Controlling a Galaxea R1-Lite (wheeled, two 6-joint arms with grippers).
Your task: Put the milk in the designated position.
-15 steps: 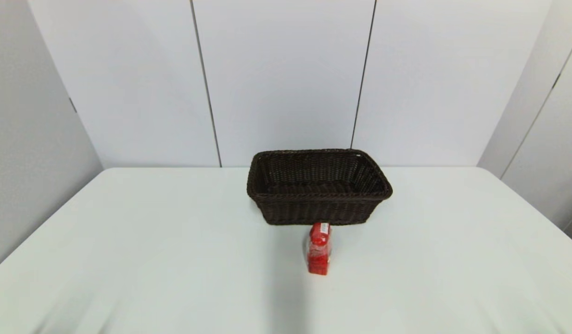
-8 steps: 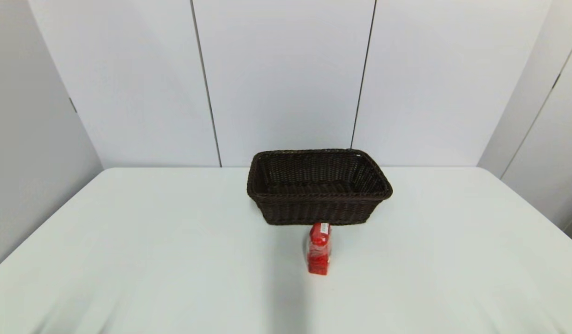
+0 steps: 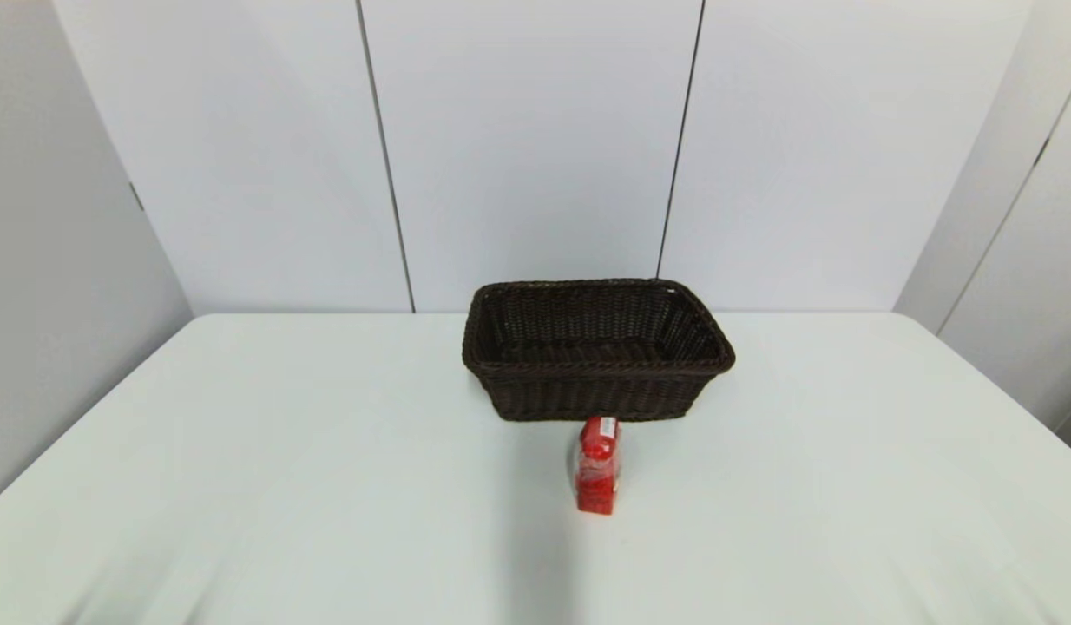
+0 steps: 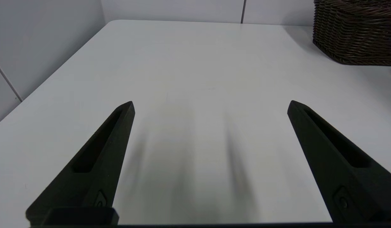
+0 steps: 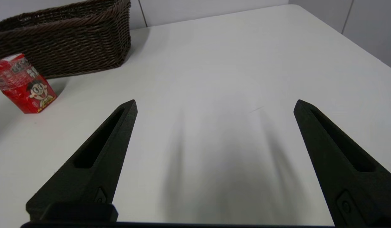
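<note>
Left side of the scene: the left gripper [image 4: 211, 106], out of the head view, hovers low over the near-left part of the white table [image 3: 266, 451]. Its two black fingers [image 4: 97, 158] are spread wide apart with only bare tabletop between them. The table's left edge runs diagonally away toward the grey wall panels [image 3: 84, 260], and the rounded far-left corner shows in the left wrist view. A broad stretch of unoccupied surface lies between that edge and the basket.

Centre: a dark brown woven basket [image 3: 596, 395] stands at the far middle of the table, its far rim close to the back edge and the wall. The milk [image 3: 598, 466], a small red carton, stands upright on the table just in front of the basket's near wall; whether the two touch cannot be told. In the right wrist view the carton [image 5: 22, 84] shows a cartoon face on its side.

Right side: the right gripper [image 5: 214, 104], likewise outside the head view, hovers over the near-right tabletop, well apart from the milk, fingers [image 5: 97, 158] spread wide and holding nothing. Open table extends rightward to the diagonal right edge and its far-right corner.
</note>
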